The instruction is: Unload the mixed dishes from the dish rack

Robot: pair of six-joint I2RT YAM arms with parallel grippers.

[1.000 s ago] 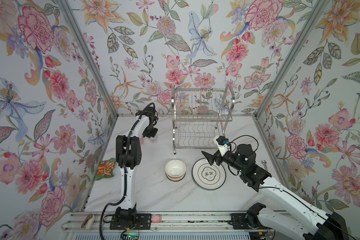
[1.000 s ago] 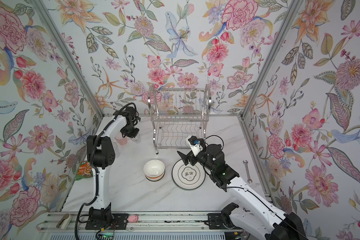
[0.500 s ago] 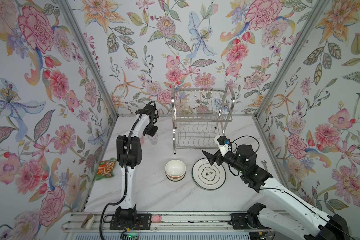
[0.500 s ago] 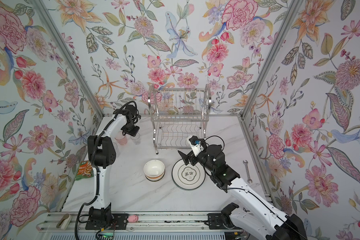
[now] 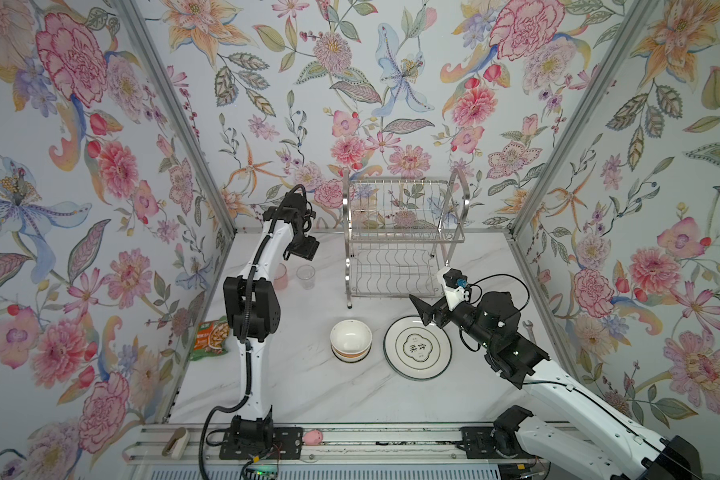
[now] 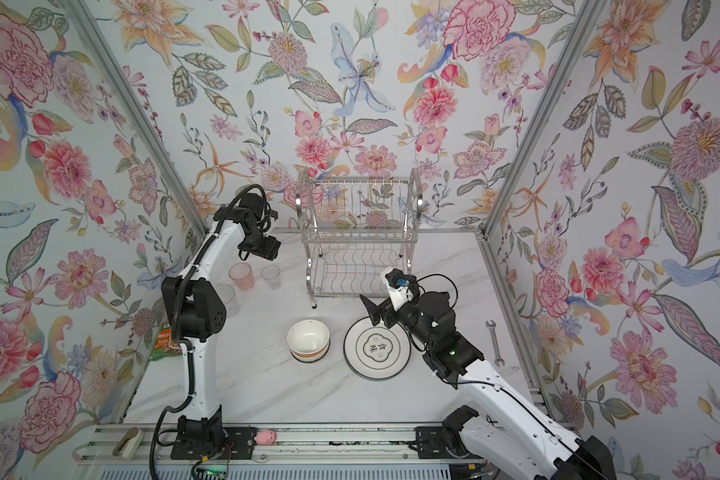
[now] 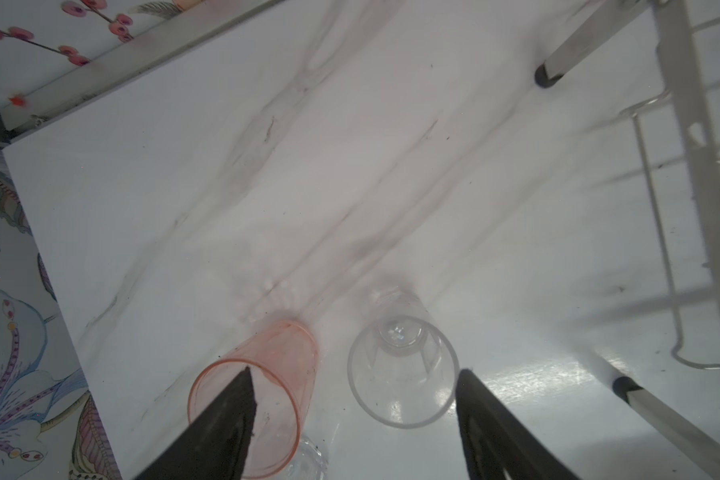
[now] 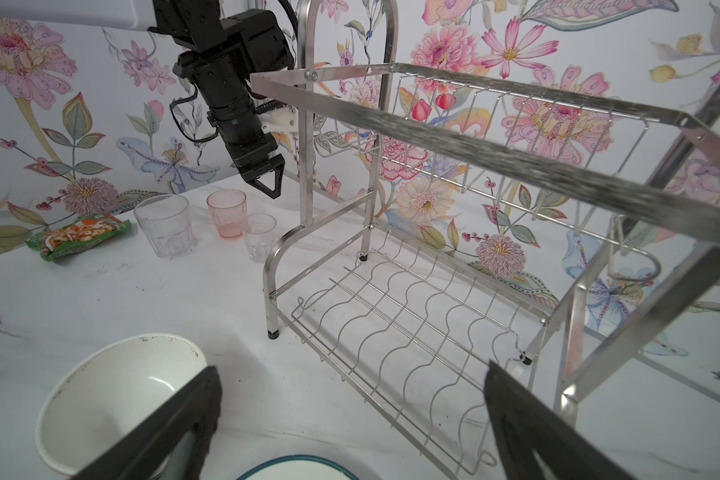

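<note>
The dish rack (image 5: 395, 237) (image 6: 358, 239) (image 8: 433, 324) stands at the back centre with both shelves bare. Left of it stand a pink tumbler (image 5: 280, 277) (image 7: 285, 353) (image 8: 226, 212) and a small clear tumbler (image 5: 306, 276) (image 7: 400, 374) (image 8: 258, 237). My left gripper (image 5: 305, 249) (image 7: 355, 370) hangs open just above them, holding nothing. A larger clear tumbler (image 6: 227, 299) (image 8: 165, 226) stands nearer the left wall. A cream bowl (image 5: 351, 338) (image 8: 113, 395) and a dark-rimmed plate (image 5: 417, 347) (image 6: 377, 347) lie in front of the rack. My right gripper (image 5: 420, 307) (image 8: 352, 368) is open over the plate's far edge.
A green-orange food packet (image 5: 213, 338) (image 8: 80, 235) lies by the left wall. A steel wrench (image 6: 494, 343) lies by the right wall. The rack's feet and arched frame (image 7: 682, 166) stand close to the small clear tumbler.
My left gripper has opened, let go of the small clear tumbler and lifted a little above it. The right arm has hardly moved.
</note>
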